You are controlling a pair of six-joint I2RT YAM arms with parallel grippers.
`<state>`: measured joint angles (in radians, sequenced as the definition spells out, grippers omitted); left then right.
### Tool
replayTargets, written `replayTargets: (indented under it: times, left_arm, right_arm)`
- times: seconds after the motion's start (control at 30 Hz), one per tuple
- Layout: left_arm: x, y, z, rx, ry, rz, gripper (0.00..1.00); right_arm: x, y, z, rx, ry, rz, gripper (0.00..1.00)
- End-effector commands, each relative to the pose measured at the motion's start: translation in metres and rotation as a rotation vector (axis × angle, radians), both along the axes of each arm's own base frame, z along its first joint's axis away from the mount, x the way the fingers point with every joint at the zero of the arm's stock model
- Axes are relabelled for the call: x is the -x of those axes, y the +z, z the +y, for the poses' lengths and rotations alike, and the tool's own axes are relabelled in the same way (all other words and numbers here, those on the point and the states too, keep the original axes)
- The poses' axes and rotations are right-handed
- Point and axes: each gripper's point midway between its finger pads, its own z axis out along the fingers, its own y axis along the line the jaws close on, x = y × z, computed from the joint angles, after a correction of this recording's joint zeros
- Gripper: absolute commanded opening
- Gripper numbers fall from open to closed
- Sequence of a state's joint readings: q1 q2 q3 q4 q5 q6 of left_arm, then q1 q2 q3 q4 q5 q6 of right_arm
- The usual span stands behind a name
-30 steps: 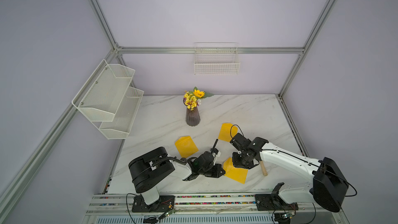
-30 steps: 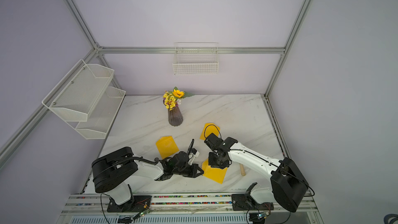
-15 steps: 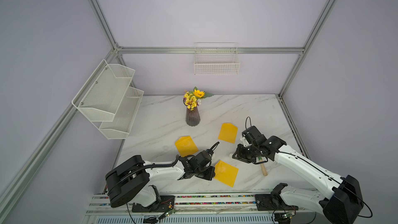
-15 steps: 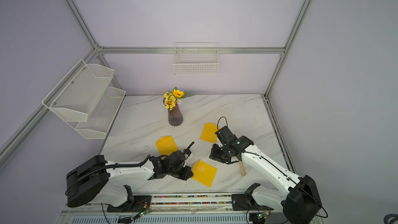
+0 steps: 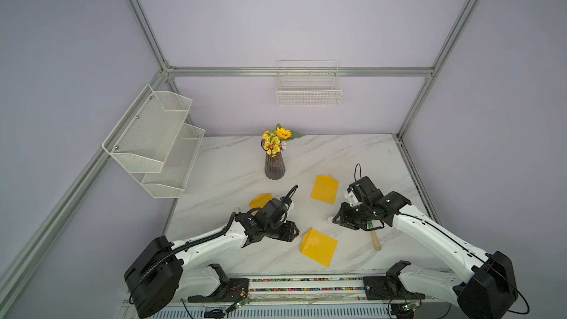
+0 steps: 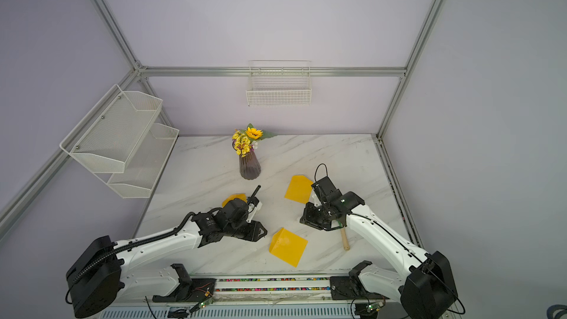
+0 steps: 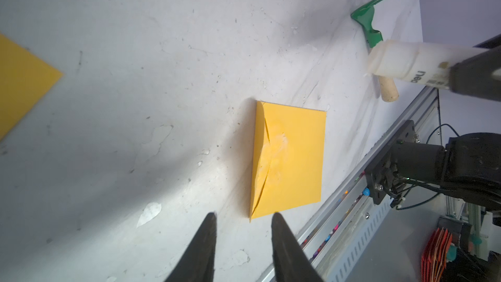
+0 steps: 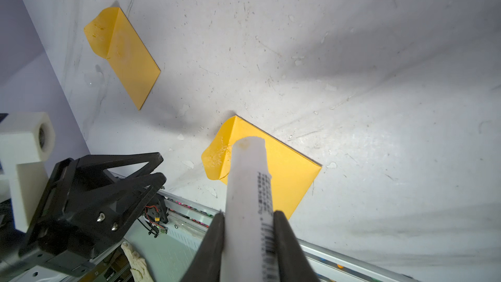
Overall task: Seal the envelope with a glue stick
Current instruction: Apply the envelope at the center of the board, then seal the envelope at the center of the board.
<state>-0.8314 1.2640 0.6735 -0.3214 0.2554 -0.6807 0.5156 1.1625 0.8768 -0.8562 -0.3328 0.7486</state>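
Observation:
A yellow envelope (image 5: 319,247) (image 6: 288,247) lies near the table's front edge, its flap folded over and slightly curled up, with pale smears by the flap (image 7: 290,158) (image 8: 287,177). My left gripper (image 5: 295,234) (image 6: 263,233) (image 7: 244,214) is just left of it, low over the table, open and holding nothing. My right gripper (image 5: 336,219) (image 6: 303,219) (image 8: 249,214) hovers beyond the envelope, to its right. It is shut on the glue stick (image 8: 249,180) (image 7: 406,63), a white tube whose bare end points toward the envelope.
Another yellow envelope (image 5: 324,189) lies mid-table, and a further one (image 5: 259,201) is partly under my left arm. A green rake with a wooden handle (image 5: 375,239) (image 7: 368,25) lies under my right arm. A vase of flowers (image 5: 274,167) stands behind. Wire shelves (image 5: 153,139) hang left.
Both grippers have drawn away from the front envelope, the left one leftward and the right one upward with the glue stick. The left gripper has opened.

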Motion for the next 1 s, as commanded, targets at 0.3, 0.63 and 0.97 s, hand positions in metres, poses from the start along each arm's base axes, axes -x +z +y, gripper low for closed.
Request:
replayTargets:
  times: [0.3,0.63,0.97]
  left_arm:
    - [-0.016,-0.020,-0.028,-0.025,-0.072,0.042,0.24]
    - [-0.013,-0.027,-0.038,0.010,-0.100,0.082,0.19]
    - [-0.016,-0.014,-0.040,0.047,-0.078,0.052,0.19]
  right_arm:
    - [-0.005,0.016,-0.001,-0.044,0.013,-0.058,0.00]
    - [-0.001,0.020,-0.003,-0.053,0.016,-0.064,0.00]
    - [0.002,0.021,-0.007,-0.043,0.010,-0.061,0.00]
